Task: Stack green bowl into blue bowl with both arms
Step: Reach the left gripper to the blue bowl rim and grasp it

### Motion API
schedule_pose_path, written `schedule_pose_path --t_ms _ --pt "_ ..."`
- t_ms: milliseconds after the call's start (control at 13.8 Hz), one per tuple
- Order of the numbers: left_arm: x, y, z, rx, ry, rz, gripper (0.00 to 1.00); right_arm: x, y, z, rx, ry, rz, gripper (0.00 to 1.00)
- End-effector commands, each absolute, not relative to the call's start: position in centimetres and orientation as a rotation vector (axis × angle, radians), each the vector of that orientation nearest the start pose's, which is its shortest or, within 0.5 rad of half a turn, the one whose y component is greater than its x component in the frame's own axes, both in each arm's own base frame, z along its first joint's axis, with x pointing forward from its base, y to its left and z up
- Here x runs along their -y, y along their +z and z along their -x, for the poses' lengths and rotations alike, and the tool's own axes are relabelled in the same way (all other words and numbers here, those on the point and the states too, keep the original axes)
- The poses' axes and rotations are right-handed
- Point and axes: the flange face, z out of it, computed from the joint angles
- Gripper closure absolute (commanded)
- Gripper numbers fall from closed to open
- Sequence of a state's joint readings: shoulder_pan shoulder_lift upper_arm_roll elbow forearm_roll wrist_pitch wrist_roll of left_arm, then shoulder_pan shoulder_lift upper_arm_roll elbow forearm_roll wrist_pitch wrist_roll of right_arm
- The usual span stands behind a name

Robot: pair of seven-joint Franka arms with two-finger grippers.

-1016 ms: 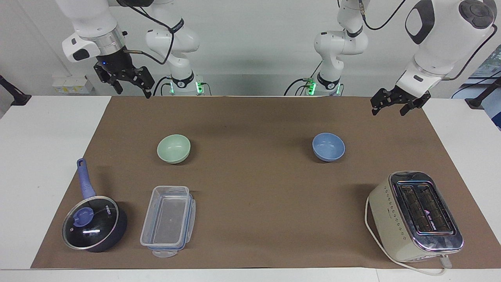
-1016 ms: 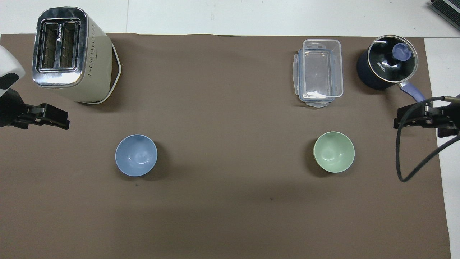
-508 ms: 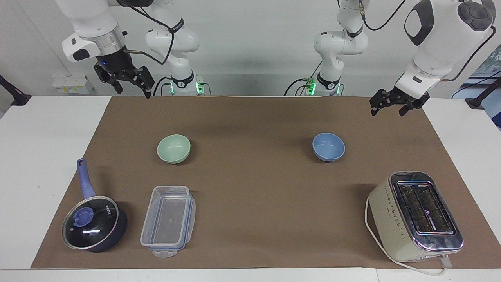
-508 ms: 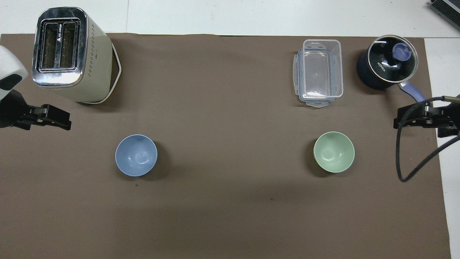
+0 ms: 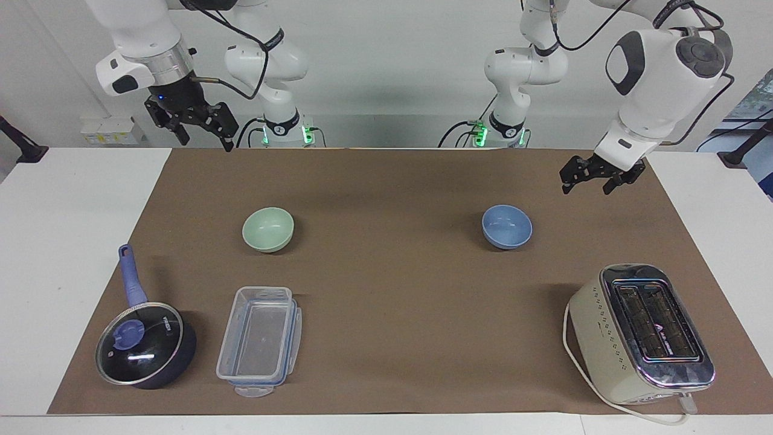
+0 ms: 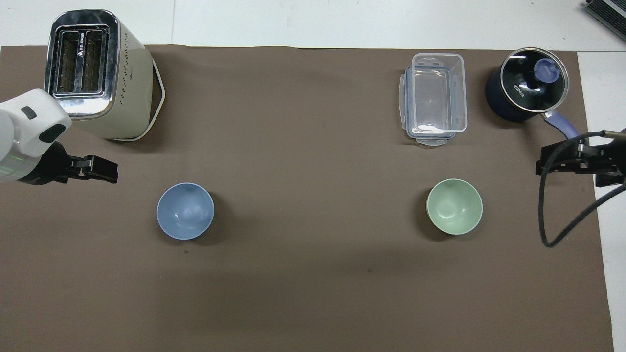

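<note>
I see the blue bowl on the brown mat, toward the left arm's end, and I take it as my landmark. The green bowl stands well apart from it, at the same distance from the robots, toward the right arm's end. Both are small, round, smooth and matte, and both are upright.

The mat between the two bowls is bare. Farther from the robots than the blue bowl stands a cream toaster with a shiny metal top and a white cord. Farther than the green bowl lie a clear plastic box and a dark pot with a glass lid and a blue handle.

The left gripper hangs in the air over the mat near the blue bowl, open and holding nothing. The right gripper waits high over the mat's edge at its own end, also open and holding nothing.
</note>
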State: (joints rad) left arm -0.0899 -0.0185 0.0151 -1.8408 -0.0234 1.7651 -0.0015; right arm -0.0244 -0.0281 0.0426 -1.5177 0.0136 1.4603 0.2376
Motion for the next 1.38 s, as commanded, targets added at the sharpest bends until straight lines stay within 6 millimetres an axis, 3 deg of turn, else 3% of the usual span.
schedule_pose_path --t_ms 0,290,580,870,1016,1088,1161,1233,1306 --pt "4.8 49.5 -53.8 -0.100 0.042 3.171 0.00 -0.8 65.9 -53.1 -0.341 0.045 3.098 0.00" --pt "5.4 45.7 -53.7 -0.082 0.012 3.185 0.00 -0.8 65.9 -53.1 -0.341 0.045 3.098 0.00" --pt "7.7 40.1 -53.1 -0.109 0.014 3.211 0.00 -0.8 65.9 -53.1 -0.341 0.045 3.098 0.00" --pt "9.6 35.5 -50.9 -0.146 -0.001 3.220 0.00 -0.8 65.9 -53.1 -0.341 0.045 3.098 0.00" --pt "9.6 33.9 -50.1 -0.146 -0.017 3.217 0.00 -0.8 65.9 -53.1 -0.341 0.045 3.098 0.00" --pt "10.7 33.4 -49.5 -0.175 0.000 3.214 0.34 -0.8 65.9 -53.1 -0.341 0.045 3.098 0.00" --pt "10.7 33.3 -49.4 -0.168 0.012 3.214 0.90 -0.8 65.9 -53.1 -0.341 0.045 3.098 0.00" --pt "10.6 33.4 -49.4 -0.180 0.012 3.213 1.00 -0.7 65.9 -53.1 -0.344 0.045 3.098 0.00" --pt "10.6 33.3 -49.6 -0.171 0.012 3.214 1.00 -0.6 65.8 -53.1 -0.346 0.048 3.098 0.00"
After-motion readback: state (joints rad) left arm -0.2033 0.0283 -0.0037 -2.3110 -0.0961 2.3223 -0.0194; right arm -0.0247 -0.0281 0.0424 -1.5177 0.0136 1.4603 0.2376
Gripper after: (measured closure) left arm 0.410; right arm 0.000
